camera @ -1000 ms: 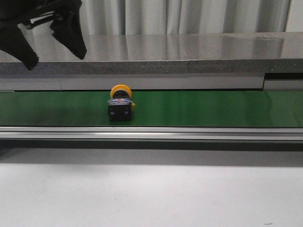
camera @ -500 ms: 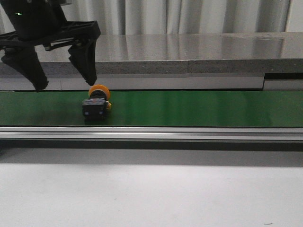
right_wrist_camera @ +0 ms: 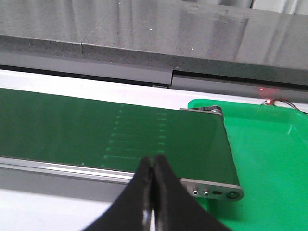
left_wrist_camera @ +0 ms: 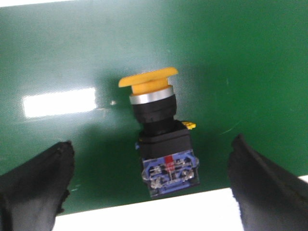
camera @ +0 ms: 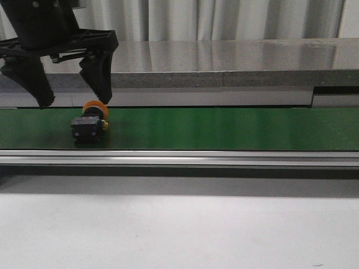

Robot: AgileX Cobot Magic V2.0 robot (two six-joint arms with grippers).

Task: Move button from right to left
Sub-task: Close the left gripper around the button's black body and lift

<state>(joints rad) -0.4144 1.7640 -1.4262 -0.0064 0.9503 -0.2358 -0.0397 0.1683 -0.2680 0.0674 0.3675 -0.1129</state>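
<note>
The button (camera: 88, 123) lies on its side on the green belt (camera: 224, 128), left of the middle, with its yellow-orange cap toward the back and its black body toward me. My left gripper (camera: 73, 101) hangs open just above it, one finger on each side, not touching it. In the left wrist view the button (left_wrist_camera: 161, 137) lies between the two black fingers (left_wrist_camera: 36, 185), with a red mark on its blue end. My right gripper (right_wrist_camera: 153, 166) is shut and empty above the belt's near rail (right_wrist_camera: 67, 169); it is out of the front view.
A grey stone-like ledge (camera: 224, 61) runs behind the belt. A metal rail (camera: 179, 158) borders its front, with a white table (camera: 179, 230) below. A bright green tray (right_wrist_camera: 269, 159) sits past the belt's right end.
The button has travelled left along the belt. My left gripper came down from the upper left and now straddles the button, still open.
</note>
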